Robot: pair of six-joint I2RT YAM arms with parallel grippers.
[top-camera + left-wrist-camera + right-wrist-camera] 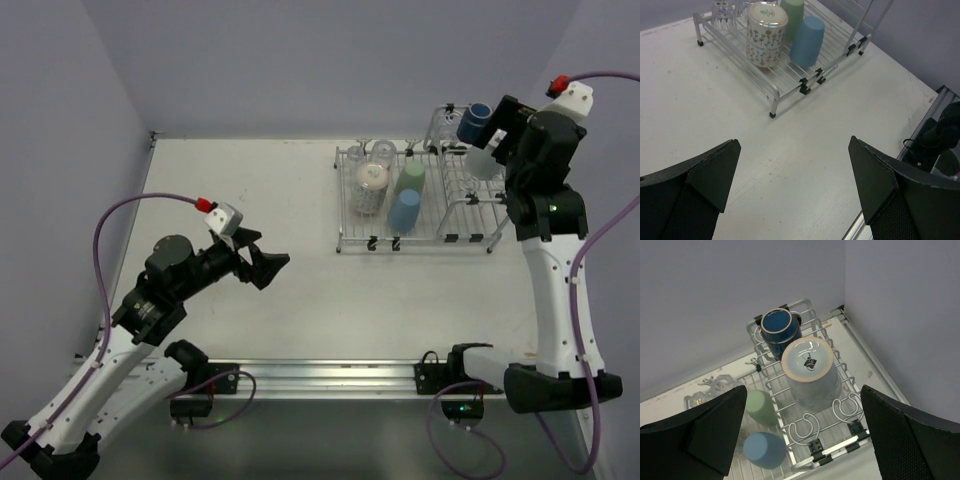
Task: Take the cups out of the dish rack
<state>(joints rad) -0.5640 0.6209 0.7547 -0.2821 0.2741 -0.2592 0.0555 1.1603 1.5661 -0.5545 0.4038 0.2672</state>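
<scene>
The silver wire dish rack (437,238) stands at the table's far right. On its flat tray lie a light blue tumbler (404,210), a pale green tumbler (410,177), a floral cup (371,185) and clear glasses (358,155). A whitish mug (810,370) sits upside down in the taller section, and a dark navy mug (777,327) stands in the raised basket behind it. My right gripper (802,410) is open and empty, above the whitish mug. My left gripper (275,262) is open and empty, well above bare table left of the rack (785,82).
Purple walls close the table at the back and both sides. The rack stands near the right wall's corner (842,307). A metal rail (330,375) with cables runs along the near edge. Bare tabletop (250,190) lies left of the rack.
</scene>
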